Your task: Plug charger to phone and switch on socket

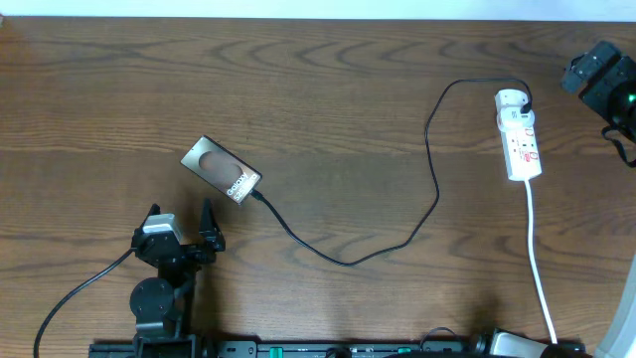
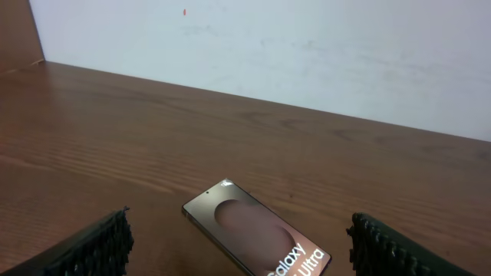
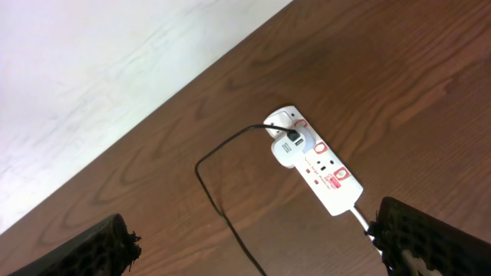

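The phone (image 1: 221, 170) lies flat on the table left of centre, dark brown with pale lettering. It also shows in the left wrist view (image 2: 257, 230). The charger cable (image 1: 435, 189) runs from the phone's near-right end in a loop to a white adapter (image 1: 524, 99) seated in the far end of the socket strip (image 1: 522, 139). The tip looks seated in the phone. My left gripper (image 1: 182, 221) is open and empty, just short of the phone. My right gripper (image 1: 599, 77) is open and empty, right of the strip, which shows below it (image 3: 318, 165).
The strip's white cord (image 1: 539, 268) runs toward the front edge at the right. A white wall (image 2: 307, 54) stands behind the table's far edge. The black cable (image 3: 207, 184) crosses the wood under my right gripper (image 3: 253, 230).
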`<act>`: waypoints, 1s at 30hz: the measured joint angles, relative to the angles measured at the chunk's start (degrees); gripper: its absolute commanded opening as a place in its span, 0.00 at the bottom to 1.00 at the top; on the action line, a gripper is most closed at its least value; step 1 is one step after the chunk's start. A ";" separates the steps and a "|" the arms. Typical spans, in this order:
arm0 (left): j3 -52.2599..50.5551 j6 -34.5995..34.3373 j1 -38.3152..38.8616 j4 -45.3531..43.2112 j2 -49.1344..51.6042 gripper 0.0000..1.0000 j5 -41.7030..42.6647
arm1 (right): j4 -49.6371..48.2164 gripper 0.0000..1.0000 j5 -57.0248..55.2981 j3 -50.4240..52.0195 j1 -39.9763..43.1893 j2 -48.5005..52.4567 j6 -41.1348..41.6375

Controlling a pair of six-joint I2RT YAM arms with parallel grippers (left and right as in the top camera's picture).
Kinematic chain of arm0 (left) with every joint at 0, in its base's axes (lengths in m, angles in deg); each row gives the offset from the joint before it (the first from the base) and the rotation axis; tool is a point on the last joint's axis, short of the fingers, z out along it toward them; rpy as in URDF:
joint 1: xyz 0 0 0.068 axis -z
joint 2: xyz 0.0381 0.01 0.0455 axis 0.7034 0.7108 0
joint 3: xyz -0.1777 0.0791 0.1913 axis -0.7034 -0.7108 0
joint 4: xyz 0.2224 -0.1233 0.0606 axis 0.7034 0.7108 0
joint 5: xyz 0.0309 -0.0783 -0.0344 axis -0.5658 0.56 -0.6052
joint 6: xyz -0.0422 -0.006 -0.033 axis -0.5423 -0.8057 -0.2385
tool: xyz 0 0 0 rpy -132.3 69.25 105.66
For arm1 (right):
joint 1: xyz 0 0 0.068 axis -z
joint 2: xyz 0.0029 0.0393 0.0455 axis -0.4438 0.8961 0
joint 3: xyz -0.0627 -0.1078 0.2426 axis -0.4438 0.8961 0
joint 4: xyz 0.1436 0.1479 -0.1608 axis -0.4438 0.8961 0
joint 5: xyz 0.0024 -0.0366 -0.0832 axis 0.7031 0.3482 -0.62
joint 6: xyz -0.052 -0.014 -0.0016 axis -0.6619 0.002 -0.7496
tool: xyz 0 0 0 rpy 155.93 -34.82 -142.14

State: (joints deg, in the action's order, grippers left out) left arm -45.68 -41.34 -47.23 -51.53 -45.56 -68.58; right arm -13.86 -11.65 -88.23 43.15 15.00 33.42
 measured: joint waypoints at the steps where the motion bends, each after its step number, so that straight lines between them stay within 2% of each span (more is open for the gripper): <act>1: 0.00 0.00 0.00 0.00 0.00 0.88 0.00 | 0.00 0.99 0.00 0.00 0.00 0.00 0.00; 20: 0.00 0.00 0.00 0.00 0.00 0.88 0.00 | 0.11 0.99 -0.04 0.00 0.00 0.00 -0.04; 25: 0.00 0.00 0.00 0.00 0.00 0.88 0.00 | 4.57 0.99 -0.81 0.04 -0.24 0.00 -0.11; 28: 0.00 0.00 0.00 0.02 0.00 0.88 0.00 | 5.05 0.99 -1.88 2.19 -1.44 -0.44 -0.11; 30: 0.00 0.00 0.00 0.00 0.00 0.88 0.02 | 1.01 0.99 -3.28 6.51 -3.23 -1.53 -0.11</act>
State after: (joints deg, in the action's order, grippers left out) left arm -45.68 -41.34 -47.23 -51.53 -45.56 -68.56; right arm -12.85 -14.93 -81.71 39.91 13.47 33.31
